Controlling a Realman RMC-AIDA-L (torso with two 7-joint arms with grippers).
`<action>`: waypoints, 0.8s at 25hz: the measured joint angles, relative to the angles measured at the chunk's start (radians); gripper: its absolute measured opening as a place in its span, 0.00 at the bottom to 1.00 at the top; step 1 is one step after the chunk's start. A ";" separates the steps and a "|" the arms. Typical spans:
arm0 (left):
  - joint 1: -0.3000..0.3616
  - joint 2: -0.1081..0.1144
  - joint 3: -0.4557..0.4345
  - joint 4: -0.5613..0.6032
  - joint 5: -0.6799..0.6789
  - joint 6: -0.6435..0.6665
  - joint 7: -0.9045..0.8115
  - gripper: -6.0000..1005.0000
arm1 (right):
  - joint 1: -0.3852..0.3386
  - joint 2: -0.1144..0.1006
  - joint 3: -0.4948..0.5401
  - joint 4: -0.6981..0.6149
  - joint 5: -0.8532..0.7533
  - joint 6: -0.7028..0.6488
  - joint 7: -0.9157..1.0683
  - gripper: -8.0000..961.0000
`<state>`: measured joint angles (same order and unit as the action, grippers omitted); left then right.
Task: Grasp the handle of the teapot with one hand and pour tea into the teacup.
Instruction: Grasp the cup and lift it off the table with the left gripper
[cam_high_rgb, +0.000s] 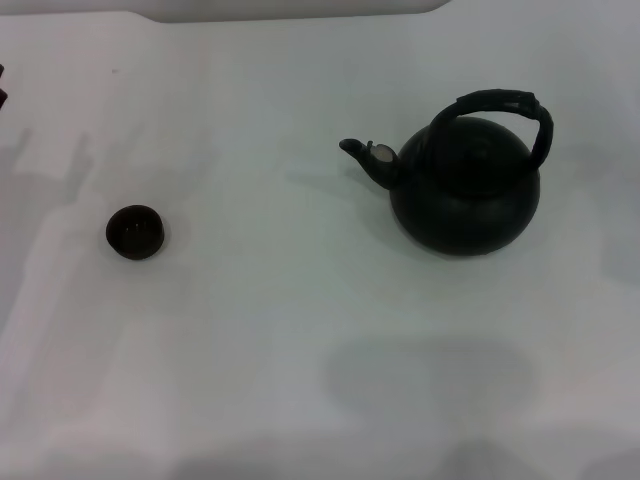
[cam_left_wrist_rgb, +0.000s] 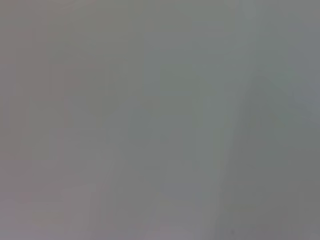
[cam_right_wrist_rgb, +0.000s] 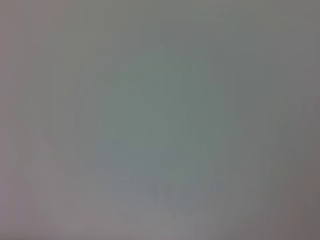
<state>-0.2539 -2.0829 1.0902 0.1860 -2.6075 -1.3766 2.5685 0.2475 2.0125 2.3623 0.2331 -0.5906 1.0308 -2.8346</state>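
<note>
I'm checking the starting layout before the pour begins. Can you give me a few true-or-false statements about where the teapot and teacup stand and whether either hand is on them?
1. The teapot stands upright on the table. True.
2. The teacup sits right under the teapot's spout. False: it stands well apart, off to the robot's left of the pot, with bare table between them.
3. The spout points toward the teacup's side. True.
4. A hand is closed around the handle. False: no hand is on the teapot, and the handle is free.
5. The teacup lies tipped on its side. False: it stands upright with its opening facing up.
</note>
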 joint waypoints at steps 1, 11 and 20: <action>0.003 0.001 0.002 0.004 0.000 0.003 -0.008 0.77 | 0.001 0.000 0.000 0.000 0.000 -0.002 0.000 0.86; 0.158 0.002 0.088 0.369 0.132 0.245 -0.236 0.77 | 0.016 0.000 -0.025 0.000 -0.002 -0.022 -0.002 0.86; 0.386 0.010 0.427 0.874 0.155 0.691 -0.438 0.77 | 0.018 0.000 -0.040 -0.012 0.000 -0.022 0.000 0.86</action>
<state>0.1320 -2.0724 1.5170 1.0599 -2.4520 -0.6853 2.1305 0.2654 2.0126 2.3222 0.2214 -0.5909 1.0084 -2.8348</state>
